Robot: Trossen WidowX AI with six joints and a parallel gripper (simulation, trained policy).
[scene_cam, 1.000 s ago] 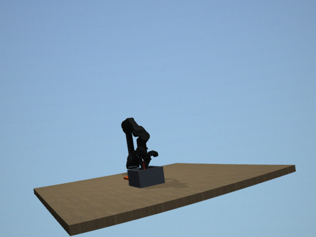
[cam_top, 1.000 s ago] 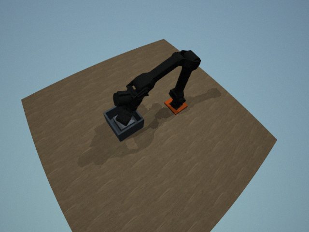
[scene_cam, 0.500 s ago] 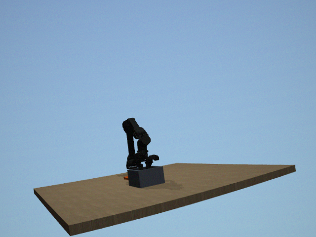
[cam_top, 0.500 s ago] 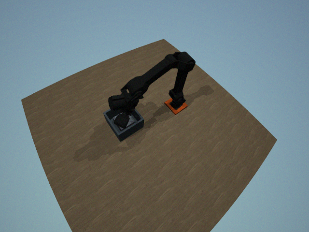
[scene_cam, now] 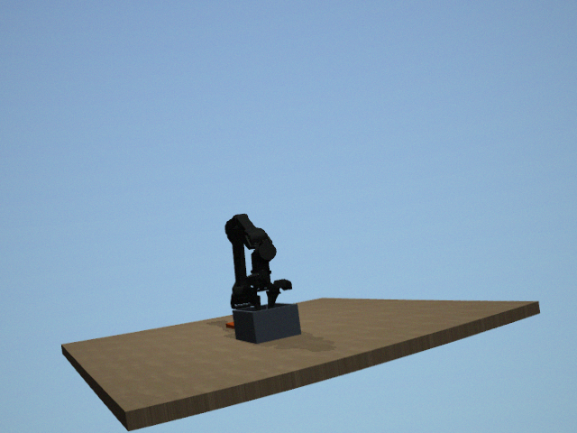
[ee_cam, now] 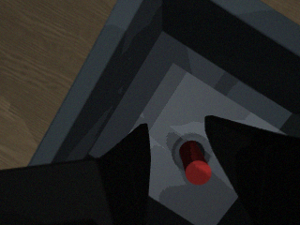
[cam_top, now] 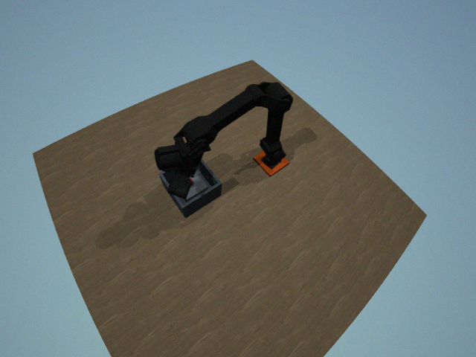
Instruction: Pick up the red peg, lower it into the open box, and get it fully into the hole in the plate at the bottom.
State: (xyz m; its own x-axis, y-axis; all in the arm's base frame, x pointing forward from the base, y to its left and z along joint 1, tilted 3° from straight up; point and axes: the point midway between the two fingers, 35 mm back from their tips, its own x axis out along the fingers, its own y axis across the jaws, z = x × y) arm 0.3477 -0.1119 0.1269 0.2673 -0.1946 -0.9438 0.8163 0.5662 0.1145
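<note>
Found red peg (ee_cam: 195,163) standing at the plate (cam_top: 198,186) (ee_cam: 171,96) hole, inside the box (cam_top: 203,200) (scene_cam: 277,324) (ee_cam: 86,86); cannot tell seating depth. Observed tool (cam_top: 189,178) (scene_cam: 264,306) (ee_cam: 176,127) partly open around peg, gripping nothing.

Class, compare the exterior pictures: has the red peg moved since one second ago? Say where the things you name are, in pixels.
Yes, downward. The red peg (ee_cam: 198,172) showed above the rim of the box (cam_top: 203,200) (scene_cam: 279,324) (ee_cam: 87,80) then; now none shows above it.
</note>
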